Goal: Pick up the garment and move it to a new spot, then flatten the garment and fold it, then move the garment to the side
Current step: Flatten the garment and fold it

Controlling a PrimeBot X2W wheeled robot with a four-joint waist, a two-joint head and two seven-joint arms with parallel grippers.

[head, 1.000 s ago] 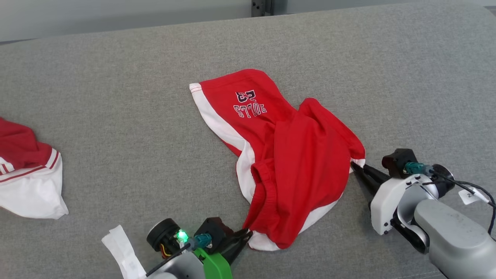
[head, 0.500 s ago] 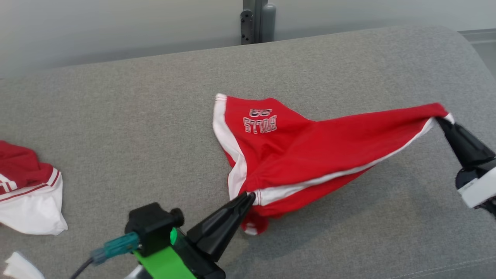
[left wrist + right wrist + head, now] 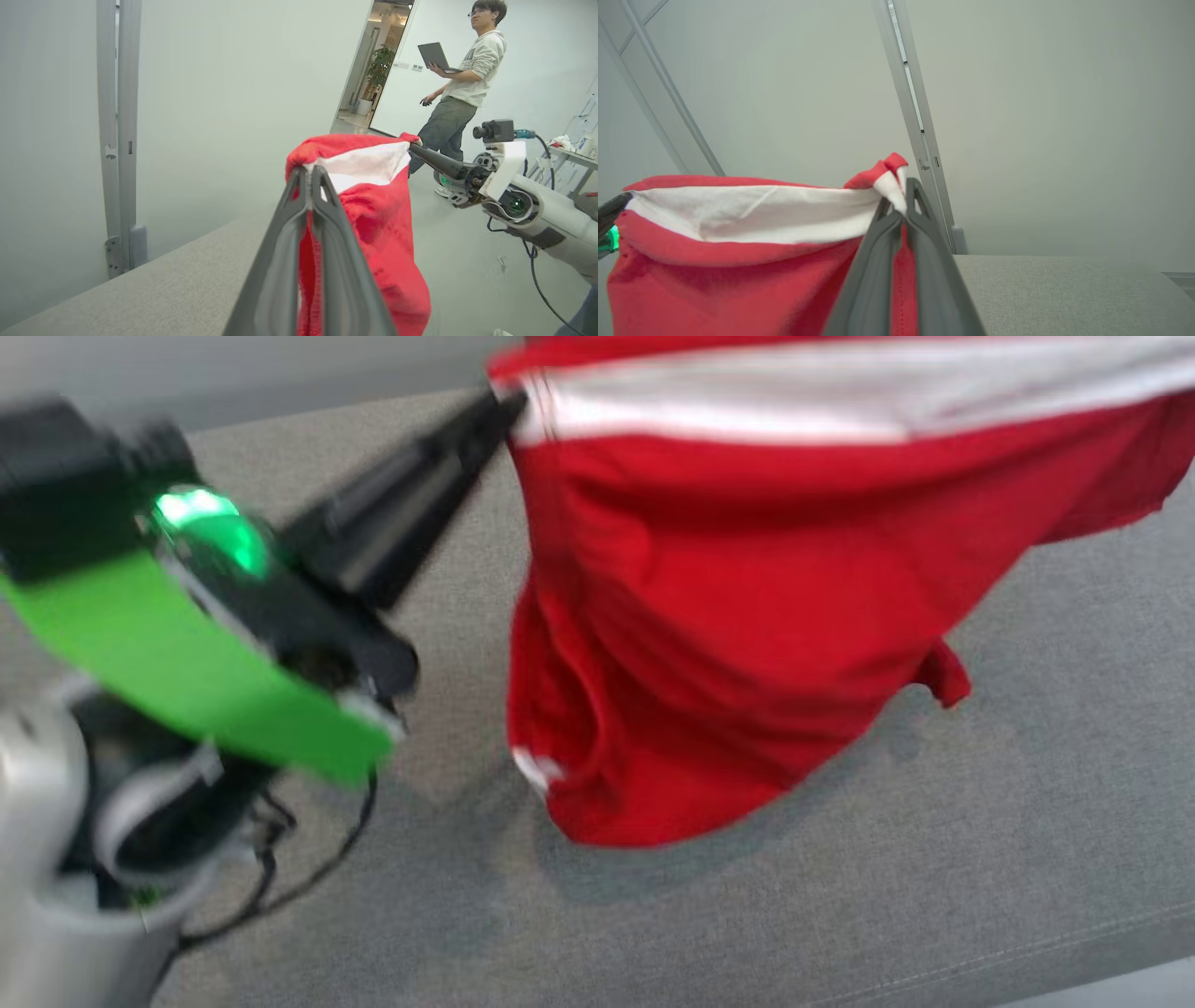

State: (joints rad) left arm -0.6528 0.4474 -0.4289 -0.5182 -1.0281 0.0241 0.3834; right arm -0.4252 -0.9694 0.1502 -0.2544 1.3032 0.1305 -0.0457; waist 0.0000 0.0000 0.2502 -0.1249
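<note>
The left gripper (image 3: 309, 171) is closed on the garment (image 3: 747, 616). In the left wrist view both fingers meet at the tips, with a red-and-white edge pinched between them. In the head view this gripper is blurred, and its tips touch the garment's upper left corner.

The right gripper (image 3: 903, 189) is also closed on the garment. In the right wrist view its fingers clamp a bunched corner of red hem and white band. In the left wrist view the same gripper appears at the right, with its tips on the far end of the white band.

The garment is suspended between the two grippers, above the grey surface (image 3: 1027, 821). The white band runs taut along the top edge from one gripper to the other. The red cloth hangs below it in loose folds. The lower edge is near the surface (contact cannot be determined, though a shadow lies beneath it).

In the background of the left wrist view, a person (image 3: 460, 88) stands near a doorway holding an open laptop (image 3: 434, 53). A pale post (image 3: 117, 140) rises behind the surface.
</note>
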